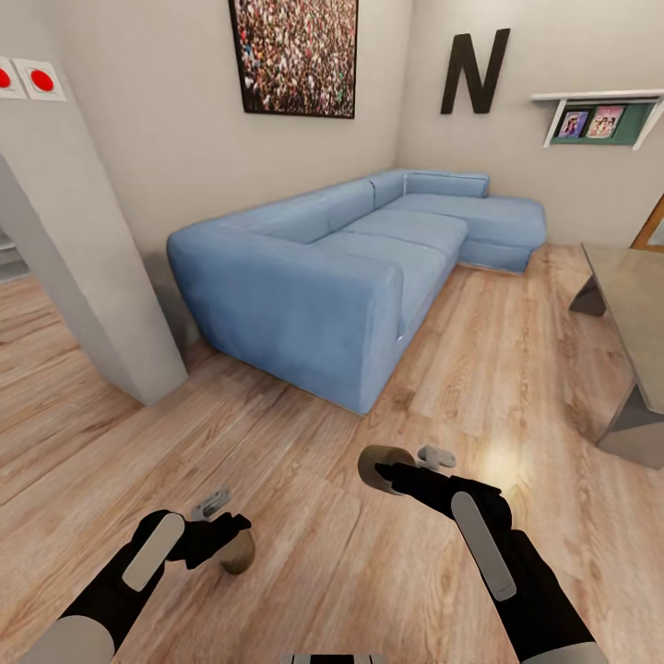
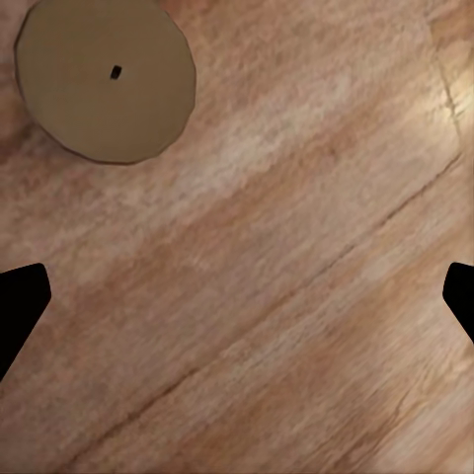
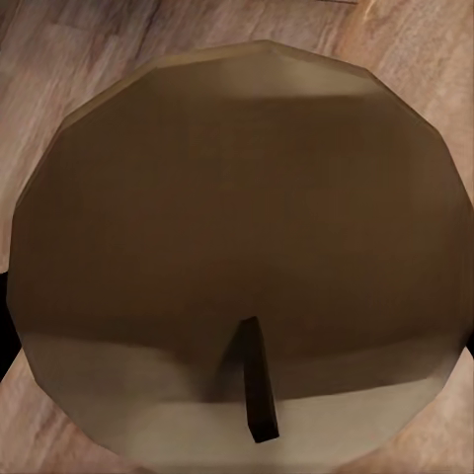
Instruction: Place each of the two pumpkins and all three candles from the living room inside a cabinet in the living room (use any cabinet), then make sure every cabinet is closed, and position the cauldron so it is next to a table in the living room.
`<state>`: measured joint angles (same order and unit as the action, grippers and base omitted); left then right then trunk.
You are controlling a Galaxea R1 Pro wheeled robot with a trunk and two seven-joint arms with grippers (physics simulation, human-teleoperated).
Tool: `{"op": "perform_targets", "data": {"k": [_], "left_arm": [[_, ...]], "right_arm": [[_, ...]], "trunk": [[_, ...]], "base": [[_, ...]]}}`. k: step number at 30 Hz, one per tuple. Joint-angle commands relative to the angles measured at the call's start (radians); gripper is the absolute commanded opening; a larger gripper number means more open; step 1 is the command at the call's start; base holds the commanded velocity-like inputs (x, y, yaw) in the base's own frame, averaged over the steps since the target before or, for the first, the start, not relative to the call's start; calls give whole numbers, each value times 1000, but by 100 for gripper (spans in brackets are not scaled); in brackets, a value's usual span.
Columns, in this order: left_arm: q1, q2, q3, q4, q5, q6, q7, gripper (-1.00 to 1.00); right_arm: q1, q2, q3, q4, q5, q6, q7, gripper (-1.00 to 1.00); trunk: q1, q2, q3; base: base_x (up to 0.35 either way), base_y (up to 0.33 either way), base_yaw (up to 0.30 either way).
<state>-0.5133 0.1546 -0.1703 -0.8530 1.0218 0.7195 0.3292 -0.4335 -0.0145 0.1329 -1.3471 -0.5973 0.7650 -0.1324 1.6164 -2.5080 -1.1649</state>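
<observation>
Above the wood floor (image 1: 304, 553), a candle (image 1: 380, 466) is pinched in the right gripper (image 1: 398, 475); the left gripper (image 1: 226, 544), spread, is empty. The candle should be kept level while the cabinet is sought.

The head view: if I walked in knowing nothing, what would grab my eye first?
Probably the big blue corner sofa against the back walls, with a crowd picture above it and a black letter N on the wall to its right. Nearer, two black robot arms reach over the wooden floor, and the right gripper carries a brownish round candle with a dark wick.
</observation>
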Motion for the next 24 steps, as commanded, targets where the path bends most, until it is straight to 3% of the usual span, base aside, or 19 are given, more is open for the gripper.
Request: {"op": "perform_targets", "data": {"k": [1, 5, 11, 24], "left_arm": [[0, 1, -3, -1, 11, 0, 10, 100], [0, 2, -3, -2, 9, -1, 17, 100], [0, 0, 2, -2, -12, -24, 89, 100], [-1, 0, 1, -1, -14, -34, 97, 100]], "right_arm": [[-1, -1, 2, -1, -11, 2, -10, -100], [-1, -1, 2, -1, -11, 2, -10, -100], [-1, -1, 2, -1, -10, 2, -10, -100], [-1, -1, 2, -1, -11, 2, -10, -100]], "trunk": [[0, 0, -1], [0, 0, -1], [0, 0, -1], [0, 0, -1]], "base": [[0, 0, 0], [0, 0, 0], [40, 18, 0], [99, 50, 0]]}}
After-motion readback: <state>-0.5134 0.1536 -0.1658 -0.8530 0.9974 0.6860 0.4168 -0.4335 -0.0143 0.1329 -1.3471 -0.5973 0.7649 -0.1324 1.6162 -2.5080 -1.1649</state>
